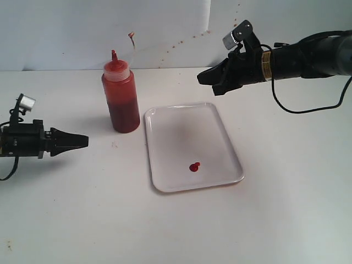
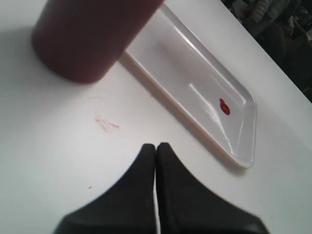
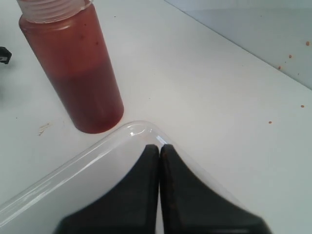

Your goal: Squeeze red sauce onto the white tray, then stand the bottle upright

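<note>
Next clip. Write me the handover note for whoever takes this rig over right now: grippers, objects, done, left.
Left gripper: shut, empty, low by the table, left of the bottle.
Right gripper: shut, empty, raised beyond the white tray's far edge.
Bottle: upright on the table beside the tray.
Red sauce: one small blob on the tray.
Done: sauce squeezed, bottle standing.
Left: apparently nothing.

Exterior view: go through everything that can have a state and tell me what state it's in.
white tray: lying flat, mostly bare.
red sauce: one small blob on the white tray.
bottle: upright, capped, not held, beside the white tray.
left end effector: shut, empty, apart from the bottle.
right end effector: shut, empty, raised.
</note>
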You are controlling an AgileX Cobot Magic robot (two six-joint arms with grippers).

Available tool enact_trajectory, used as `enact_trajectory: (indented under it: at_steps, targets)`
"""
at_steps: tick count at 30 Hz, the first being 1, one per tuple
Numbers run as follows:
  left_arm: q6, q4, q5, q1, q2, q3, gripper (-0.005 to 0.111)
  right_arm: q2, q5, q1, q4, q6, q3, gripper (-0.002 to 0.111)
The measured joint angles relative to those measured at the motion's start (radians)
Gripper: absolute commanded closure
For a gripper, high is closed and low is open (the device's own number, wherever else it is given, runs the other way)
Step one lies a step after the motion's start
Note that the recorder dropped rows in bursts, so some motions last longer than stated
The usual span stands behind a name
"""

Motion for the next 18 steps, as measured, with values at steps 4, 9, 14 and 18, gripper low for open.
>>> enact_trajectory:
  at_steps: [4,9,14,18]
  targets:
    - [0.0,0.014,-0.004,-0.015,0.0,0.001,0.107,0.0,0.0,0.0,0.0,0.0,0.0,0.108]
    - [0.0,0.018,-0.004,-0.015,-0.002,0.002,0.107,0.0,0.0,0.0,0.0,0.0,0.0,0.108]
    - [0.069,-0.04,-0.004,-0.013,-0.076,0.074,0.107,0.0,0.0,0.0,0.0,0.0,0.0,0.108]
    - [0.137,-0.1,-0.002,-0.013,-0.212,0.158,0.107,0.0,0.0,0.0,0.0,0.0,0.0,0.108]
